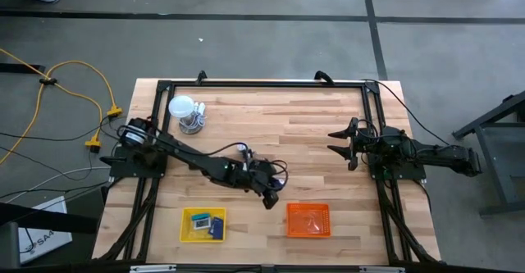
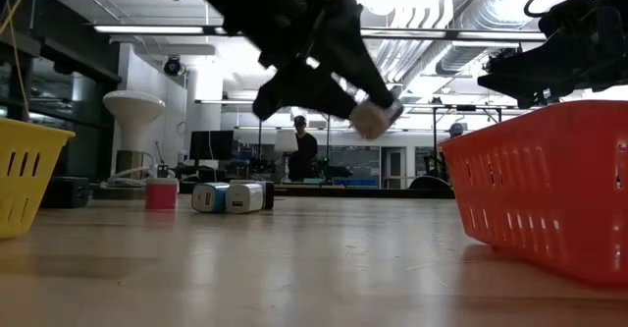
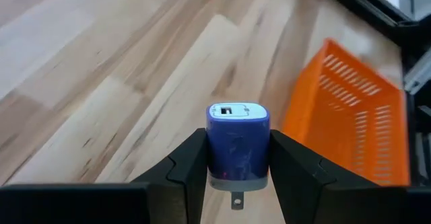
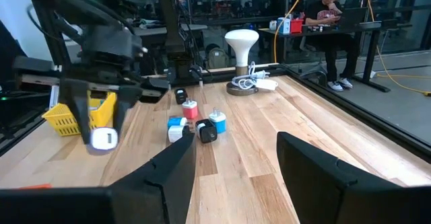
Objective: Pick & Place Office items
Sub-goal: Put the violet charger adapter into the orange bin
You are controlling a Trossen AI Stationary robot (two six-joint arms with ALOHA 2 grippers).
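One blue charger (image 3: 237, 143) is sitting clamped between the fingers of the left pincer (image 1: 269, 197), which is hanging above the wooden worktop (image 1: 312, 121) just beside the orange tray (image 1: 308, 220). I am judging this as the carrying step; next the arm is needing to reach over the tray and let go. Other small items (image 4: 195, 124) are lying mid-worktop. The right pincer (image 1: 340, 144), fingers apart and empty, is waiting at the right side. A person (image 4: 328, 29) is sitting in the room behind.

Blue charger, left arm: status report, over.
Left gripper shut on blue charger, in the air beside orange tray. Right gripper open, waiting at table's right side. Nothing in the way.
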